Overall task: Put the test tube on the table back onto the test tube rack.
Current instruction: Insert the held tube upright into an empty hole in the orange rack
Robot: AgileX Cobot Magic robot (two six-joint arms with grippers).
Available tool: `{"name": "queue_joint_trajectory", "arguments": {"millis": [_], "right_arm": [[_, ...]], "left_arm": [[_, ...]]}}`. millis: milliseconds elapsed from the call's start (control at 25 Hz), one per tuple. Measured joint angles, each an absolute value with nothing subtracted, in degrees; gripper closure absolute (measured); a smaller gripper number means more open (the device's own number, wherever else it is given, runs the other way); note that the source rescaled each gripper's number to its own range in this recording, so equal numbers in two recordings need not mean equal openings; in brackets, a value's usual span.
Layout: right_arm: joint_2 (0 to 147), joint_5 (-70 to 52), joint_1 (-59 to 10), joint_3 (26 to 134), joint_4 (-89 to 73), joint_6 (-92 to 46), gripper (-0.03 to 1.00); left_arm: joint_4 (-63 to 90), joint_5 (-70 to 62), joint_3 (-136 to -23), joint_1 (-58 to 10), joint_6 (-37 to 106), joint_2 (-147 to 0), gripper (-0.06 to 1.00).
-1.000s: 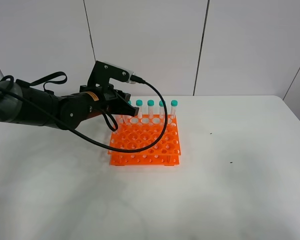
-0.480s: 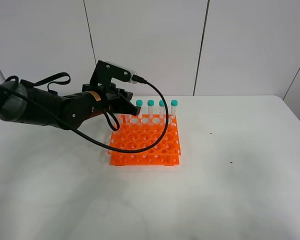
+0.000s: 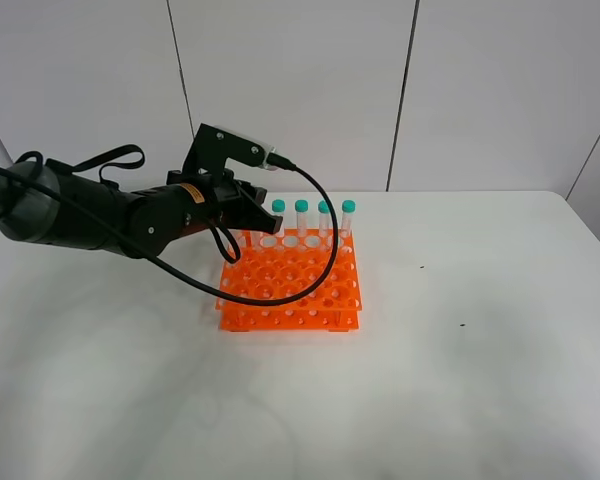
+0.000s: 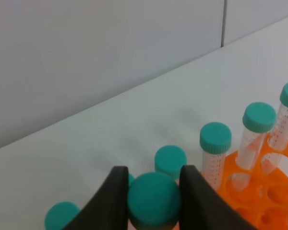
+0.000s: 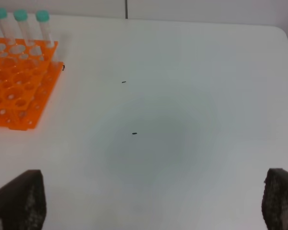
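Note:
My left gripper (image 3: 252,216) is over the back left corner of the orange test tube rack (image 3: 290,275). In the left wrist view it (image 4: 153,201) is shut on the teal cap of the test tube (image 4: 153,197). The tube's body is hidden below, so I cannot tell whether its tip is in a hole. Several other capped tubes (image 3: 324,215) stand along the rack's back row, and their caps (image 4: 215,138) show beside the held one. My right gripper (image 5: 151,196) is open and empty over bare table (image 5: 173,120), away from the rack (image 5: 14,91).
The left arm's black cable (image 3: 320,240) loops over the rack. A few small dark specks (image 5: 134,133) lie on the white table to the right of the rack. A pale wall (image 3: 300,90) runs behind the table's far edge.
The left arm has shifted slightly toward the right along the rack's back row, with the tube still in its grip. The right arm has not visibly moved.

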State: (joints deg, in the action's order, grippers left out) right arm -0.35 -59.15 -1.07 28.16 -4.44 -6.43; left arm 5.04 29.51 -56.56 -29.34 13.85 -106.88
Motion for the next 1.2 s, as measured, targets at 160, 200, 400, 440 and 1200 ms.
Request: {"name": "queue_joint_trajectory", "arguments": {"millis": [160,200,400,440,1200], "right_arm": [[-0.35,-59.15,-1.07,28.16,-4.44,-6.43,-0.03],[-0.35,-59.15,-1.07,28.16,-4.44,-6.43,-0.03],[-0.35,-59.15,-1.07,28.16,-4.44,-6.43,-0.03],[-0.35,-59.15,-1.07,28.16,-4.44,-6.43,-0.03],[-0.35,-59.15,-1.07,28.16,-4.51,-6.43,-0.03]], "left_arm": [[5.04,29.51,-56.56,-29.34,13.99,-108.59,0.94],[5.04,29.51,-56.56,-29.34,13.99,-108.79,0.94],[5.04,29.87,-56.56,-29.34,13.99,-109.92,0.94],[5.04,29.94,-56.56,-29.34,13.99,-110.21,0.94],[5.04,32.48,-56.56,-29.34,12.55,-113.06,0.94]]}}
